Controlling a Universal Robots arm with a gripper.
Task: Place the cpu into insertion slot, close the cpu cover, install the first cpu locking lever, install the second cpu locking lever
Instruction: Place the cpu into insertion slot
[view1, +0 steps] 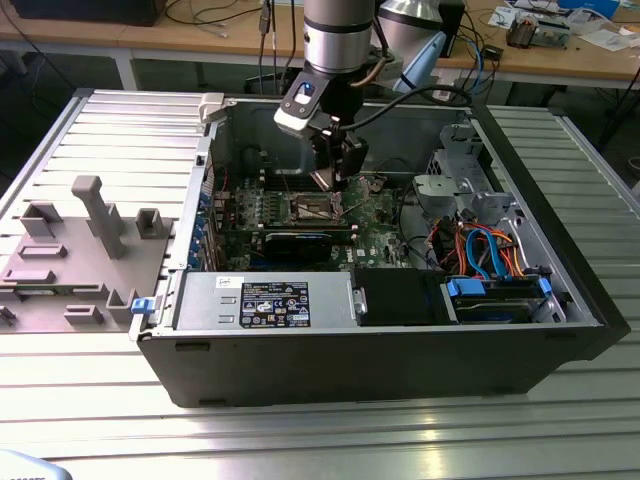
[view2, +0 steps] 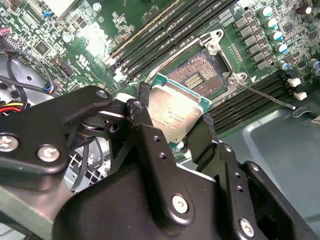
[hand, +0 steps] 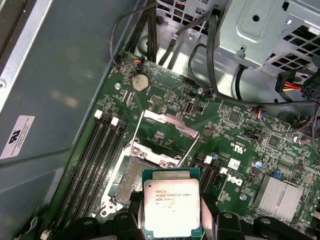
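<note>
A: hand (view2: 172, 122) status?
B: clamped on the cpu (view2: 176, 107) by two opposite edges, metal top up. The cpu hangs just over the slot (view2: 192, 80) and overlaps one edge of it in both wrist views. Not seated.
A: cover (hand: 167, 124)?
B: flipped open beyond the slot from the hand. The levers (hand: 189, 147) look released beside it. Contact field is exposed.
A: risks?
B: mainly bent pins. The cpu looks offset from the slot, so a straight drop would land a corner on the rim or the pin field. Any tilt in the grip does the same. Can't tell if the keying corner matches.
A: anything else?
B: the edge grip is thin, and a slip drops the chip onto the pins. The fingers could also clip a lever or the memory slots (hand: 95, 155) alongside.
</note>
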